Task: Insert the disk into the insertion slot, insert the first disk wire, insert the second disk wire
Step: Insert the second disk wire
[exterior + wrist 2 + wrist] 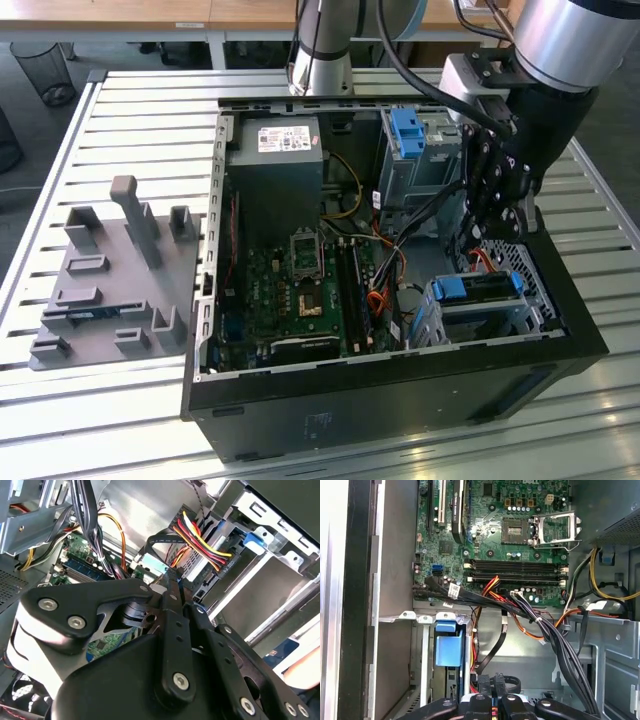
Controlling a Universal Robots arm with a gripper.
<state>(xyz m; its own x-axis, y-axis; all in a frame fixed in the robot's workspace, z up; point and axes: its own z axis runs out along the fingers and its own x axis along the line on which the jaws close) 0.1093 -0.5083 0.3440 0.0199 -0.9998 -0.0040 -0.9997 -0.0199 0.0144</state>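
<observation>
Exterior view: disk (480, 288) seated in insertion slot (505, 320), computer case (400, 375) near corner, exterior view's right. Gripper (480, 235) just above disk. Second wrist view: fingers (172, 605) almost together; grasped item cannot tell.

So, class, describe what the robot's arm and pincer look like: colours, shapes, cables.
The arm is a thick silver tube, and black cables loop beside it. The pincer is black, built of hinged bars with silver screws.
</observation>
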